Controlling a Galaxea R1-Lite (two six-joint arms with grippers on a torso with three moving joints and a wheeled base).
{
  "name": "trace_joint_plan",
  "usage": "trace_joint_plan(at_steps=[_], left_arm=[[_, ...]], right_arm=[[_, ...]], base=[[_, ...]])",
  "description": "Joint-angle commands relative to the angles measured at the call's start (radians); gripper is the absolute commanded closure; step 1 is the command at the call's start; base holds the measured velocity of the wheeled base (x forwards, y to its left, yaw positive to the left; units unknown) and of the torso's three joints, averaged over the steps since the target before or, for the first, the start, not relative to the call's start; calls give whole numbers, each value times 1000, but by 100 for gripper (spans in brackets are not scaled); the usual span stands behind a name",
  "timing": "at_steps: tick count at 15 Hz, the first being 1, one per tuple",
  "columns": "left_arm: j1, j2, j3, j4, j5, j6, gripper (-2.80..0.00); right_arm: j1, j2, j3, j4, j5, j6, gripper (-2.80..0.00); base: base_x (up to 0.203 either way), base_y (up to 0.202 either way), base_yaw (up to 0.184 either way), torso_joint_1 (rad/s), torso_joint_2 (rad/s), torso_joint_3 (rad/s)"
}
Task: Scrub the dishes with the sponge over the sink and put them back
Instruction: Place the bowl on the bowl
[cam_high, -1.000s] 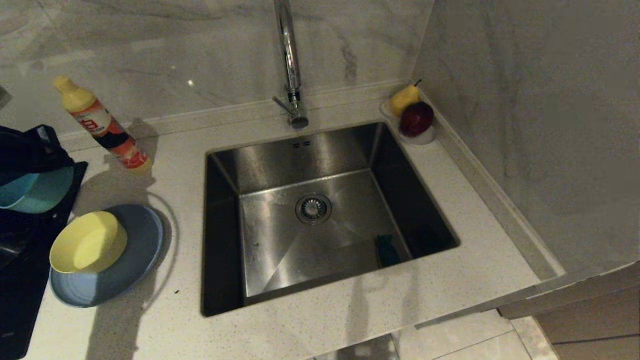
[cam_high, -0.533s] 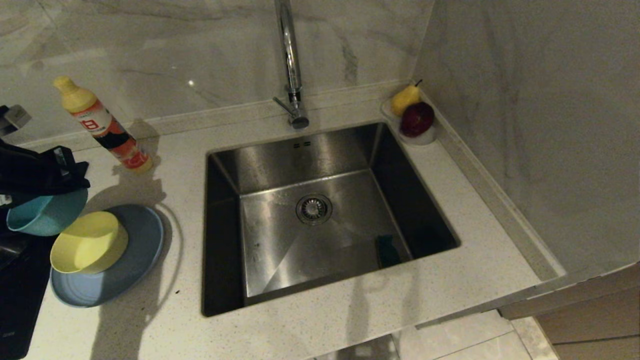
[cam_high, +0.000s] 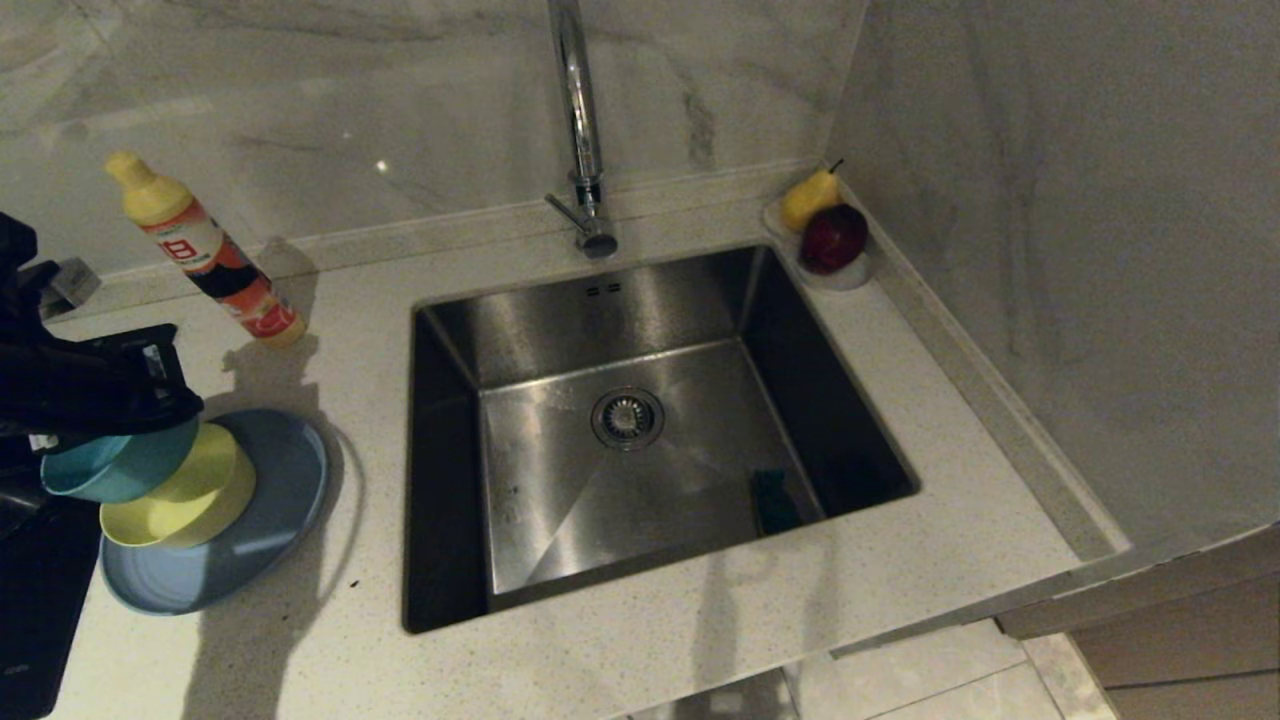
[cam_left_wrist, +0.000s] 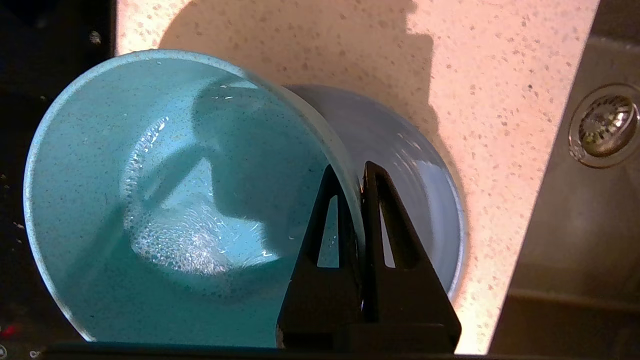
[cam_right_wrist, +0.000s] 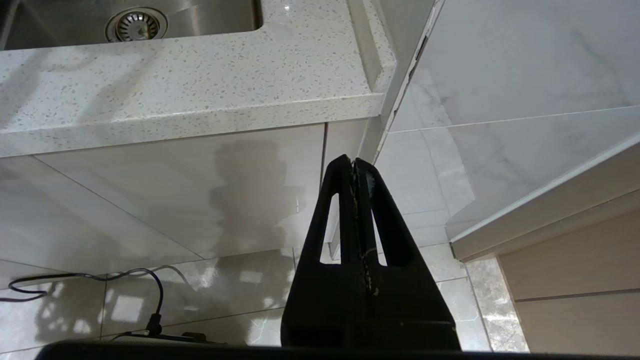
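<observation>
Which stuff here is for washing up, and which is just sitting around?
For the job:
teal bowl, pinched at its rim by the left gripper
yellow bowl
blue-grey plate
sponge
sink

Just lying about:
soap bottle
pear
red apple
cooktop

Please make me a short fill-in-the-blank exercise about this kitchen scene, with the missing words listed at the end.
1. The left gripper is shut on the rim of the ____ bowl.
2. The yellow bowl sits on the blue-grey ____.
3. The sponge lies inside the ____.
4. The right gripper hangs above counter height with its fingers ____.

Missing words: teal; plate; sink; shut
</observation>
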Motion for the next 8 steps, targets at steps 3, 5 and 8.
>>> trace_joint_plan(at_steps=[3, 5, 8], left_arm=[[-7, 4, 7, -5, -1, 5, 0], [-8, 2, 30, -4, -1, 8, 0], [-7, 0, 70, -6, 2, 12, 0]], right_arm=[[0, -2, 0, 0, 1, -1, 0], [0, -2, 0, 0, 1, -1, 0], [0, -2, 0, 0, 1, -1, 0]], base=[[0, 0, 0, 0, 0, 0], [0, 0, 0, 0, 0, 0], [0, 0, 0, 0, 0, 0]])
